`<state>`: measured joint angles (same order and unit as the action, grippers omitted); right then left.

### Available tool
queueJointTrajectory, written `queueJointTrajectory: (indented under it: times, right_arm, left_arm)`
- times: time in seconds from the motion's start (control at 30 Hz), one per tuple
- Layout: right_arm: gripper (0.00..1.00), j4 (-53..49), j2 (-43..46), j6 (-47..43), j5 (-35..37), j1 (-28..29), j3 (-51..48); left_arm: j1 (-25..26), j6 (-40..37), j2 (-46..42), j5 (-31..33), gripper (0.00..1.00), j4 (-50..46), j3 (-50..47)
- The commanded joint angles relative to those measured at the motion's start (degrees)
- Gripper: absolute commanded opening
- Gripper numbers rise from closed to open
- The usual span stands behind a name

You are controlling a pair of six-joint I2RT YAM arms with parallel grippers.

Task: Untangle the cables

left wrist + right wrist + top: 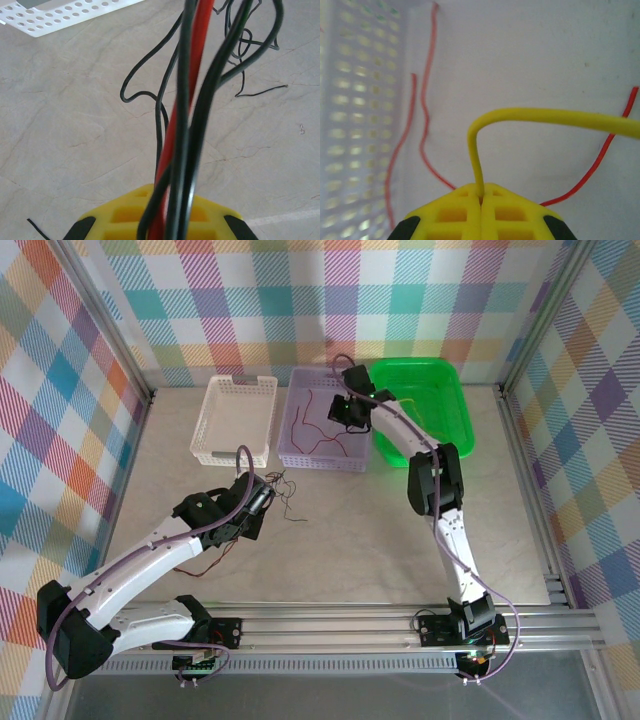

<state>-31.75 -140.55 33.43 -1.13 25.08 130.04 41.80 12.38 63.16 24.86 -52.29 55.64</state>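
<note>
The bench lies bare and wide between the two arms, toward the near rail. Along its far edge a white basket, a lilac basket and a green tub stand side by side. The left arm stretches low from its base, left jaws clamped tight on a bundle of black and red cables; the bundle's loose black ends tangle on the bench just ahead. The right arm reaches over the lilac basket, right jaws pinched together on a yellow cable that bends off to their right. Red cables lie on the basket floor beyond them
</note>
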Motion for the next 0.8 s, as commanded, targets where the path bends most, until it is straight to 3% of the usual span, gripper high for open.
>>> queueJointTrajectory:
  times: [0.0,0.17,0.47,0.77]
  right_arm:
    - [0.0,1.0,7.1,-0.7,-2.6,-0.8,-0.4]
    - [0.0,1.3,11.3,3.2,-8.2,-4.1,-4.4]
    - [0.0,9.0,20.2,9.2,-16.4,-14.5,-20.4]
    - [0.0,8.4,14.0,11.2,-21.1,-20.1,-19.1]
  left_arm:
    - [-0.8,-0.4,-1.4,-0.5,0.0,0.5,-0.6]
    - [-0.8,-0.5,-1.4,-0.7,0.0,0.6,-0.6]
    - [-0.8,-0.5,-0.9,-1.5,0.0,0.7,-0.7]
    - [-0.8,-0.5,-0.1,-1.4,0.0,0.7,-0.5]
